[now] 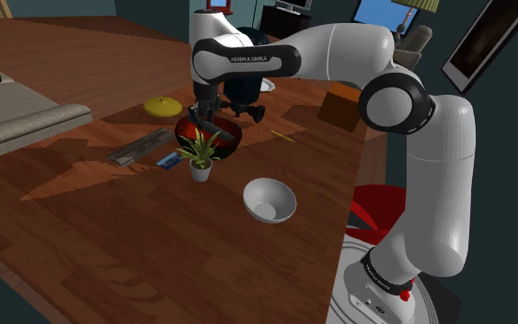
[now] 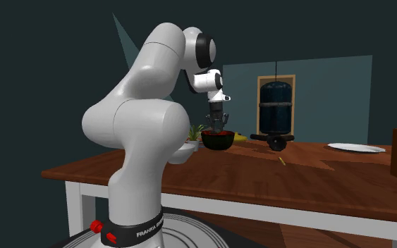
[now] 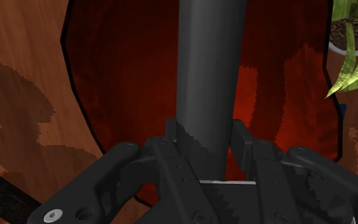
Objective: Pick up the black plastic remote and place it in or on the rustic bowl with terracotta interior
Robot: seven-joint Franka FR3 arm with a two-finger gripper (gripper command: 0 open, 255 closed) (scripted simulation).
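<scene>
My gripper [image 3: 203, 137] is shut on a dark grey remote [image 3: 209, 70], which stands out long and straight from between the fingers [image 3: 171, 137]. Right beyond it lies the deep red inside of the dark-rimmed bowl [image 3: 126, 83]. In the shoulder view the gripper [image 1: 206, 115] points down over that bowl [image 1: 231, 138] near the middle of the wooden table. The second exterior view has the gripper [image 2: 216, 125] just above the bowl [image 2: 218, 141], the remote's lower end at about rim height.
A small potted plant [image 1: 200, 152] stands right in front of the bowl. A white bowl [image 1: 270, 200] sits nearer the stand. A grey keyboard-like slab [image 1: 142, 147], a blue card [image 1: 168, 161], a yellow lump [image 1: 161, 106], a pencil [image 1: 282, 137] and a brown box [image 1: 339, 104] lie around.
</scene>
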